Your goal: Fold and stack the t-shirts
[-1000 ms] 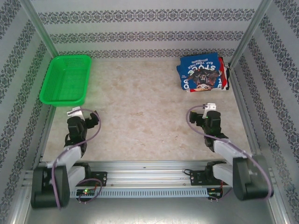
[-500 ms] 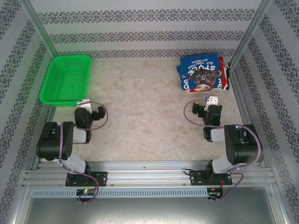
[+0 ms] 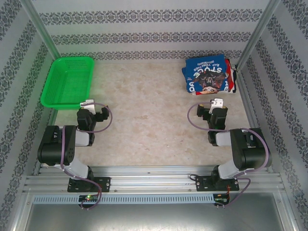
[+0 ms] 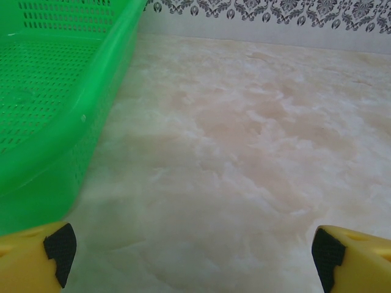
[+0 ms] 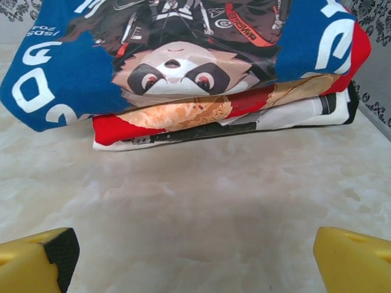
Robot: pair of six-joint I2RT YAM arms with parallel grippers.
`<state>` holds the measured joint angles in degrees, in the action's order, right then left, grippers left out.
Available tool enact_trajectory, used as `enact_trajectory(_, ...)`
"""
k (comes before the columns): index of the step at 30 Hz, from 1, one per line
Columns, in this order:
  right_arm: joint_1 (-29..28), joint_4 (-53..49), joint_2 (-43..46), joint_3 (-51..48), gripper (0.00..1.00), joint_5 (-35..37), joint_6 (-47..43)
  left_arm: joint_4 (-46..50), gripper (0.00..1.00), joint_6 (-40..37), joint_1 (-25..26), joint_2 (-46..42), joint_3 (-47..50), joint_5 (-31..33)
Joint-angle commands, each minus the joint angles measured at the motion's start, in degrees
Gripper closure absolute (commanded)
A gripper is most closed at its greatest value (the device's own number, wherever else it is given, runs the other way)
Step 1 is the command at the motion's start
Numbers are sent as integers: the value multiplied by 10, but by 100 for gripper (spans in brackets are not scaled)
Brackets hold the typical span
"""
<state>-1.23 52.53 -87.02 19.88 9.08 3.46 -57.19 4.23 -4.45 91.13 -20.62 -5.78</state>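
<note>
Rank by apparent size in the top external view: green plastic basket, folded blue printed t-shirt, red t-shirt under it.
1. Green plastic basket, largest.
2. Folded royal blue printed t-shirt.
3. Red t-shirt, smallest: just a sliver shows at the stack's right edge; true size hidden.

blue shirt (image 3: 208, 74): royal blue, white lettering, dark cartoon print with a black-and-white face. red shirt (image 5: 113, 127) under blue shirt: red, tan print. basket (image 3: 69, 82): bright green, mesh holes. table (image 3: 144, 125): beige, marbled. walls (image 3: 144, 29): white, dark floral bands. left pincer fingers (image 4: 21, 264), right pincer fingers (image 5: 24, 264): yellow, black pads.
</note>
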Motion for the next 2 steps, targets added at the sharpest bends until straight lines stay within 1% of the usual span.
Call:
enact_trajectory(1,5,16,8,4,2,-12,7,0,0,-12,6,-3,3,0)
enact_trajectory(2,5,17,7,3,2,-11,6,-3,0,-12,6,-3,5,-1)
